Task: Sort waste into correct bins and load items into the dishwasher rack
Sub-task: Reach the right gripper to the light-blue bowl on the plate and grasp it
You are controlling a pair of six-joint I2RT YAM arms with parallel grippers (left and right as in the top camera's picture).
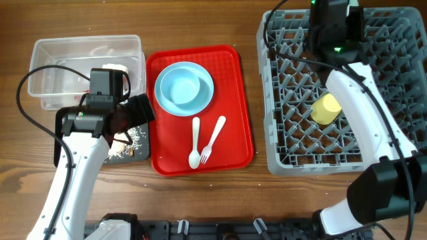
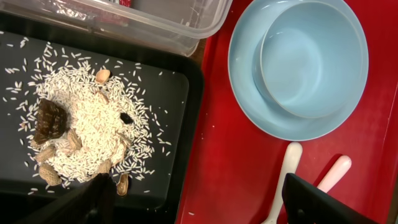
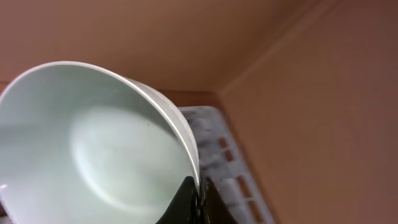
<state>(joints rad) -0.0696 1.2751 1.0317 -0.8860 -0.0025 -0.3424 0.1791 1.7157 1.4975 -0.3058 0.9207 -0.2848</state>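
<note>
Bowl gripped only at its rim by my right pincer over dishwasher rack; may slip, drop onto pegs. Left pincer spread wide, empty.

Lab: robot arms, wooden table

No writing, label, brand mark or number can be read in any of the three views. A sliver of red wrapper inside the clear tub shows at the left wrist view's top edge, too cropped to read.
</note>
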